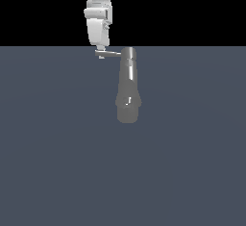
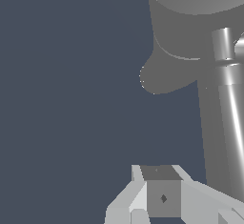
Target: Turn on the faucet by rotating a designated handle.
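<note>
A: One faucet is counted on the slate-blue worktop, and nothing else is seen lying on that surface.

B: Where is it placed?

A: It is set close to the far edge of the worktop, about midway along that edge. In the exterior view its narrow end is seen at the far edge, and the body widens to a rounded end nearer the middle of the worktop.

B: And the handle?

A: One handle is counted, a thin rod projecting from the narrow end toward the exterior view's left.

B: Is anything found in the way?

A: Only the robot itself. One white arm is lowered from above, and its gripper is seen at the free tip of the handle, touching it or very nearly so. The rest of the handle and the whole faucet body are left uncovered.

B: How are the jaws set?

A: That cannot be told. In the exterior view the fingertips are too small to be separated, and in the wrist view the gripper's pale fingers are shown at the frame's border with a grey block between them, with the faucet seen close beside them as a shiny cylinder.

B: Is a grasp confirmed?

A: No. Contact with the handle cannot be settled from either view.
</note>
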### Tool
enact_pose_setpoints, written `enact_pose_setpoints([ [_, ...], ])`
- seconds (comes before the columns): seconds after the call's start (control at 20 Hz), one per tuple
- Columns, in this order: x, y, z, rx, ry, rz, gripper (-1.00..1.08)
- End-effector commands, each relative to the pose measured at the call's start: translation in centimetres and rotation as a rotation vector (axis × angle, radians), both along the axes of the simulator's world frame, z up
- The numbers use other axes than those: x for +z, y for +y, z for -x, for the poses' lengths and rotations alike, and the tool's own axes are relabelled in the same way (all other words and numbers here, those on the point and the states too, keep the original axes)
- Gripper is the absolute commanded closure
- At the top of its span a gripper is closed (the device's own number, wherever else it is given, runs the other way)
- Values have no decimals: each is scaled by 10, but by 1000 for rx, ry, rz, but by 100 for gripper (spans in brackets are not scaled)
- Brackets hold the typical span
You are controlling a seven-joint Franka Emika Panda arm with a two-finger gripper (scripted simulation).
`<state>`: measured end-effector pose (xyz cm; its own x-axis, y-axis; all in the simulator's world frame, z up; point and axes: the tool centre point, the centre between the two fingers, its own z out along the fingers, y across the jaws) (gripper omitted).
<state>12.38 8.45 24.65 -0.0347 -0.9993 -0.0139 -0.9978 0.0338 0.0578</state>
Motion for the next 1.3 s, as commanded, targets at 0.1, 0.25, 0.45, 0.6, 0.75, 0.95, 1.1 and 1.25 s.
enact_pose_setpoints([
  [0.1,5,1,12,0,4,0,108],
  [0.25,8,1,20,0,4,0,108],
  [0.45,13,2,30,0,4,0,108],
  [0.6,17,2,37,0,4,0,108],
  [0.75,21,2,45,0,4,0,108],
  [0.95,26,3,56,0,4,0,108],
  [1.1,30,-5,52,-8,-9,1,108],
  [1.25,33,-11,60,-7,-7,1,108],
])
